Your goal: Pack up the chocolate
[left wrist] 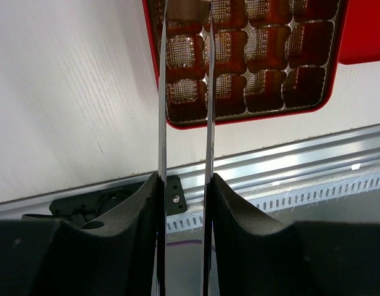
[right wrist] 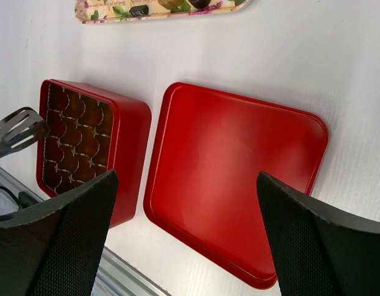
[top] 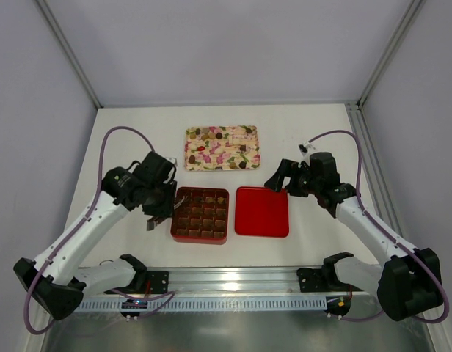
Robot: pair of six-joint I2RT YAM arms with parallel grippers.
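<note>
The chocolate (top: 211, 136) lies as several small brown pieces on the cream floral tray (top: 249, 158) at the back; a few pieces also show in the right wrist view (right wrist: 139, 10). The red box (top: 200, 237) holds a grid of brown paper cups (left wrist: 270, 46). My left gripper (top: 161, 204) (left wrist: 185, 185) is partly open, holding metal tongs (left wrist: 162, 92), whose blades reach over the box's left column. Something greyish sits between the tong tips; I cannot tell what. My right gripper (top: 283, 180) (right wrist: 187, 185) is open and empty above the red lid (right wrist: 239, 179).
The flat red lid (top: 262, 211) lies right beside the box. The tong tip (right wrist: 17, 129) shows at the box's left side. An aluminium rail (top: 226, 282) runs along the near table edge. Frame posts and grey walls enclose the table.
</note>
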